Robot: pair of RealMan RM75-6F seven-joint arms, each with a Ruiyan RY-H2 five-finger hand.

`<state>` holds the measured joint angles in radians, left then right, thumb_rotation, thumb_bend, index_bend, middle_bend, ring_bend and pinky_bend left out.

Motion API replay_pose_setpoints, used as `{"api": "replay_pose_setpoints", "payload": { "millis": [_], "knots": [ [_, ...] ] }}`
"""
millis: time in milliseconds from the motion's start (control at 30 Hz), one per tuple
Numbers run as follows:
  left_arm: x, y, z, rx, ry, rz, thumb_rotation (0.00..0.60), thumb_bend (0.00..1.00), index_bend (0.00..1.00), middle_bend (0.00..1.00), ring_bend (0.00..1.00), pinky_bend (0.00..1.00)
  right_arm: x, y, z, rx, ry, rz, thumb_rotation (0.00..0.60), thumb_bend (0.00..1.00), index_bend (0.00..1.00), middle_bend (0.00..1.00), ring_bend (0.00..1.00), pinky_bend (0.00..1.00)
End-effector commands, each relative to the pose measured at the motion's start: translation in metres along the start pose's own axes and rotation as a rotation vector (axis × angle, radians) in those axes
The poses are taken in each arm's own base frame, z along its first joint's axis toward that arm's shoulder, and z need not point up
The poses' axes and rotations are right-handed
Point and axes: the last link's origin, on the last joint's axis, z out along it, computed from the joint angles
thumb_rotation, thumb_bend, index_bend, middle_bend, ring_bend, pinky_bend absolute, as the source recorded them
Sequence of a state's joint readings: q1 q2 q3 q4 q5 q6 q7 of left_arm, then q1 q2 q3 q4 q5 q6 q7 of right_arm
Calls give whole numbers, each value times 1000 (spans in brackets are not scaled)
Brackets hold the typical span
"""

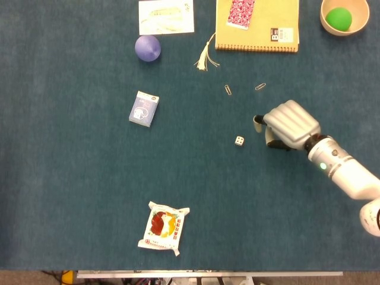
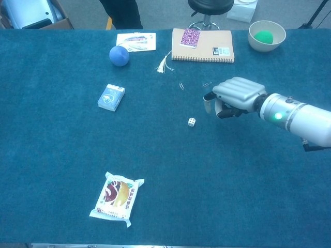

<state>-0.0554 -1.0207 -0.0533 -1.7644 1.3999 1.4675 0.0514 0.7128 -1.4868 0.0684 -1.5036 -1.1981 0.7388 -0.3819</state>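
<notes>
A dark teal felt table [image 1: 71,196] was seen from above. The right hand [image 1: 286,124] was held just right of the small white die [image 1: 238,141], apart from it, its fingers curled downward with nothing seen in them. Two metal paper clips [image 1: 228,89] lay just beyond
</notes>
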Motion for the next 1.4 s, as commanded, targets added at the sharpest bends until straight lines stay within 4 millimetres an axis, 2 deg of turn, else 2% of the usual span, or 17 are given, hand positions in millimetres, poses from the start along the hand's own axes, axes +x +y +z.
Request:
{"api": "replay_pose_setpoints", "payload": {
  "millis": [33, 400, 1400],
  "knots": [
    [0, 0, 0, 0, 1, 0, 600, 0, 481, 435, 278, 438, -1, -3, 3, 11, 4, 8, 350, 1000, 431, 1000, 1000, 1000],
    [0, 0, 0, 1, -1, -1, 600, 0, 481, 435, 278, 438, -5, -15, 9, 54, 14, 40, 350, 1000, 431, 1000, 1000, 1000],
    [1, 1, -1, -2, -1, -3, 600, 0, 481, 435, 278, 438, -13, -17, 15, 73, 18, 55, 350, 1000, 431, 1000, 1000, 1000]
  ]
}}
